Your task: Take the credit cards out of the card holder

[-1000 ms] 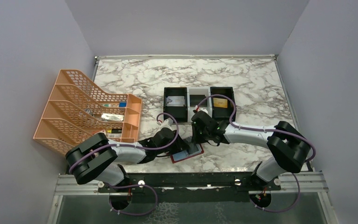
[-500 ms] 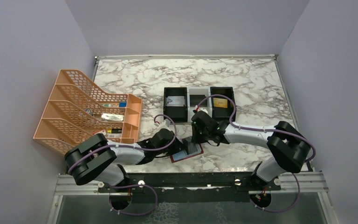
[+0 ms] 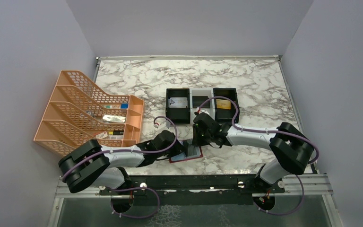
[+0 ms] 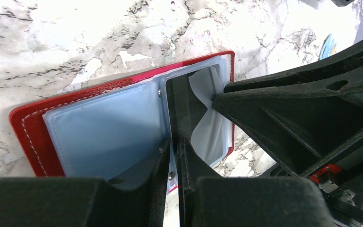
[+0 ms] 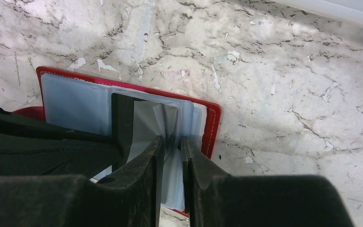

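The card holder lies open near the table's front edge, with a red border and pale blue panels. A black credit card stands in its right-hand sleeve, also seen as the black card. My left gripper is shut on the thin pale blue leaf at the holder's spine. My right gripper is shut on a fold of the clear sleeve beside the card. The two grippers, left and right, meet over the holder. A silvery card and a gold card lie in the tray.
A black-and-white three-compartment tray stands just behind the holder. An orange mesh file rack with small items fills the left side. Grey walls close the table on three sides. The arms' mounting rail runs along the near edge.
The left arm has drawn back to the left, and the card holder has slid a little left with it. The left jaws stand narrower than a second ago. The right arm barely moved.
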Robot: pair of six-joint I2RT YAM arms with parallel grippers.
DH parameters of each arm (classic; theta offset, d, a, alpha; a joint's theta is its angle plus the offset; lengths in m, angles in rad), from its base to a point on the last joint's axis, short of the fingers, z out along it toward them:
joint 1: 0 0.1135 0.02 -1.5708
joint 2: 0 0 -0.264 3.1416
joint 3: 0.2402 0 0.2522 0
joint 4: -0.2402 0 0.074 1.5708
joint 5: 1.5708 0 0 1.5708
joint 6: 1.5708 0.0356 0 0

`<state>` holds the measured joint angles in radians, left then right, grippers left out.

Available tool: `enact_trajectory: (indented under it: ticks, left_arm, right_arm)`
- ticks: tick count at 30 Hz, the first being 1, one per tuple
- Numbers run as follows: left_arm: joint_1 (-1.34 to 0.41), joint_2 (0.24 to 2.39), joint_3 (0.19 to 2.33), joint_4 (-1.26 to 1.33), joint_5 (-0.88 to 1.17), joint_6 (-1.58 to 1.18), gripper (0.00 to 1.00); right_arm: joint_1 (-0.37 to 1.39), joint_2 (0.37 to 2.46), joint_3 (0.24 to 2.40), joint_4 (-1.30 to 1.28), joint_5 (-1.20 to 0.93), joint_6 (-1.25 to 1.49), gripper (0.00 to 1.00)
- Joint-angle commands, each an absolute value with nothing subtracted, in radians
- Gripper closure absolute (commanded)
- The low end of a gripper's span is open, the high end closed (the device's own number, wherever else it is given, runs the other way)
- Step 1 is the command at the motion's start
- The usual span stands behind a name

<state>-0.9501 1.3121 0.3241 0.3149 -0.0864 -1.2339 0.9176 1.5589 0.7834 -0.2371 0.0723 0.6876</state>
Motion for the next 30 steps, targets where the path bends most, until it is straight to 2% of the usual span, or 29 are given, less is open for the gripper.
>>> enact_trajectory:
  ticks: [1,3,8,12,19,22,30]
  left_arm:
    - [-0.947,1.298,0.33,0.179,-0.153,-1.205,0.84]
    - [-0.947,1.303,0.331,0.178,-0.151,-1.202,0.78]
    - [-0.947,1.331,0.34,0.195,-0.137,-1.189,0.72]
    - [-0.947,1.353,0.359,0.182,-0.13,-1.173,0.72]
    - [-0.948,1.343,0.359,0.126,-0.162,-1.169,0.92]
    - [-0.948,1.328,0.364,0.093,-0.179,-1.163,0.97]
    - [-0.948,1.276,0.376,0.005,-0.22,-1.148,0.98]
  right_arm:
    - [0.927,1.6,0.753,-0.281,0.051,0.679,0.79]
    - [0.927,1.6,0.752,-0.273,0.039,0.677,0.78]
    - [0.927,1.594,0.754,-0.259,0.015,0.67,0.76]
    - [0.926,1.588,0.751,-0.248,0.0,0.666,0.75]
    - [0.927,1.565,0.747,-0.235,-0.02,0.654,0.7]
    - [0.927,1.552,0.744,-0.224,-0.04,0.652,0.67]
    - [0.927,1.574,0.744,-0.238,-0.036,0.655,0.64]
